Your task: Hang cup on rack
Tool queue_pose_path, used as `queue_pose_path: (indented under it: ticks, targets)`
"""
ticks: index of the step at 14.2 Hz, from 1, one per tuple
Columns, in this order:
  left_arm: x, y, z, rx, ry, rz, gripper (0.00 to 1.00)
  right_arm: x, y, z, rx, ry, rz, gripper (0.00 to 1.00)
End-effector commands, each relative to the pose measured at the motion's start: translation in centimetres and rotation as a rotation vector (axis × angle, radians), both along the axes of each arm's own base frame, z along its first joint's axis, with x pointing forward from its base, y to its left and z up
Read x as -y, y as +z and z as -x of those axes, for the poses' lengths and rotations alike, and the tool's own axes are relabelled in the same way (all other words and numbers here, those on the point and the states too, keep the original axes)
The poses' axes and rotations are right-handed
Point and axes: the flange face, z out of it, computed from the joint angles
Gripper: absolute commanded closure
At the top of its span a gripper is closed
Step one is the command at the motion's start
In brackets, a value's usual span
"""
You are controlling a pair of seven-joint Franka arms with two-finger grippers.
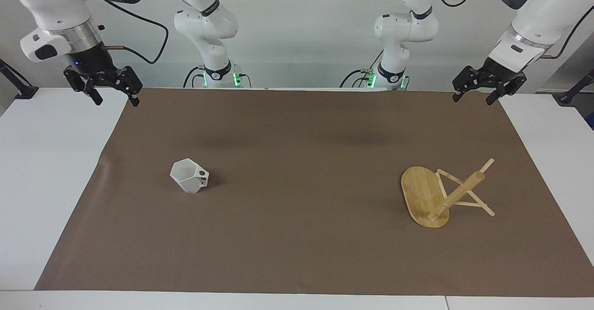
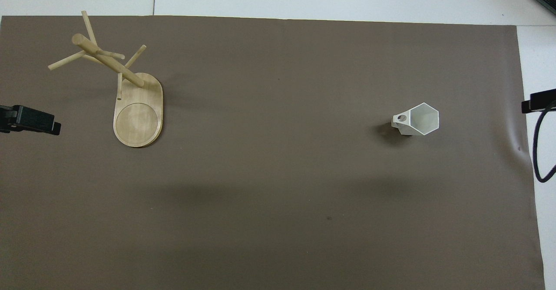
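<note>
From the facing view, nothing of the task is yet begun. The cup [image 1: 189, 176] stands upright on the brown mat [image 1: 297, 129], toward the right arm's end of the worktop [image 1: 51, 161], its pierced handle turned toward the middle of the mat. The rack [image 1: 441, 194] stands well apart from it, toward the left arm's end, no mug on any peg. The right tool [image 1: 113, 91] hangs high by the middle of the mat's side edge at its own end, fingers spread wide and holding nothing. The left tool [image 1: 478, 92] hangs high by the matching spot at the left arm's end, also wide and bare. Both arms wait.

From the overhead view, the cup [image 2: 418, 120] shows its hexagonal mouth open upward, the handle's round hole facing the rack [image 2: 130, 90]. The rack's oval base lies flat near the mat's edge at the left arm's end, with pegs splaying from the post at its end farther from the robots. Only a tip of the left tool [image 2: 37, 123] and a dark edge of the right tool [image 2: 538, 101] show.

The step in hand appears to be the reach. The right arm, being closer, would likely descend on the cup, grip its wall or handle, then carry it across so a peg threads the hole.
</note>
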Motion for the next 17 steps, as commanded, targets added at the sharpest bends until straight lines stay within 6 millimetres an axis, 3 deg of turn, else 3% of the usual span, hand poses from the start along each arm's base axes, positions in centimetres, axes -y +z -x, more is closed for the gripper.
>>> queue_pose_path:
  ticks: [1, 17]
  targets:
    - [-0.4, 0.11, 0.84, 0.001, -0.002, -0.015, 0.0, 0.03, 0.35, 0.26, 0.012, -0.019, -0.01, 0.0]
    - [-0.4, 0.11, 0.84, 0.001, -0.002, -0.015, 0.0, -0.73, -0.14, 0.47, -0.011, 0.002, -0.016, 0.0]
